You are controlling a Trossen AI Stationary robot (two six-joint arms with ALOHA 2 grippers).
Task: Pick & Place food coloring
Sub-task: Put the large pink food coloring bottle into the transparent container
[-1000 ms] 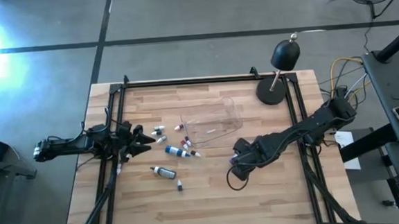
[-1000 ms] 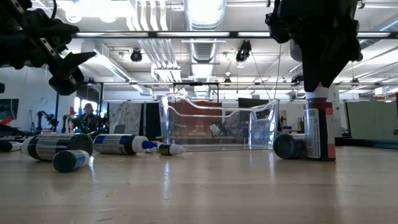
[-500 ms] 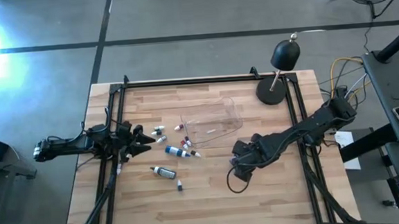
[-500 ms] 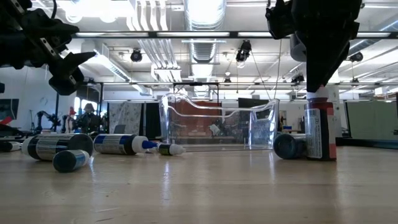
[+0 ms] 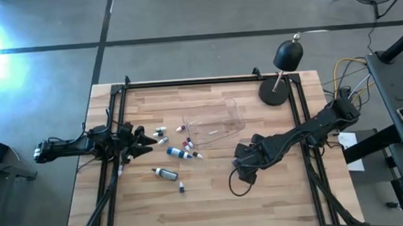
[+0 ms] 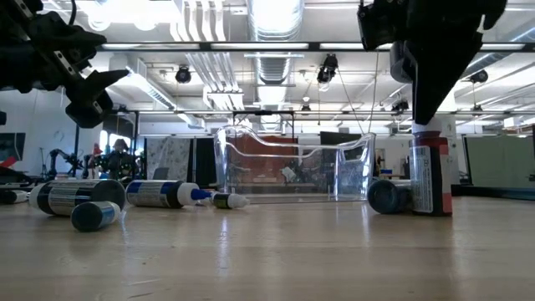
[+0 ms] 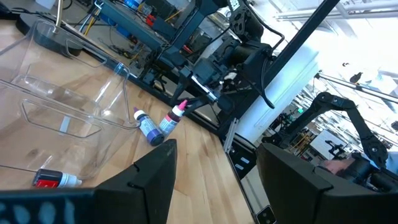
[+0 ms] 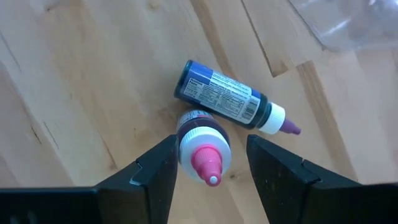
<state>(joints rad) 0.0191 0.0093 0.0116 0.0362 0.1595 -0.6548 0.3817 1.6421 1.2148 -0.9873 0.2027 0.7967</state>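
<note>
Table (image 5: 214,203) of pale wood carries a clear plastic tray (image 5: 215,123) near its middle, with small food coloring bottles (image 5: 178,152) strewn beside it toward the left arm. The right tool (image 8: 208,163) hangs above an upright pink-capped bottle (image 8: 200,146), fingers spread on either side of it and gripping nothing; a blue bottle (image 8: 219,98) lies touching it. The left tool (image 5: 139,141) waits partly open near the strewn bottles, empty. These bottles look light, stiff and smooth, likely to tip or roll, so pinching the body just under the cap seems safest. The blue bottle's label bears fine print, too small to read.
</note>
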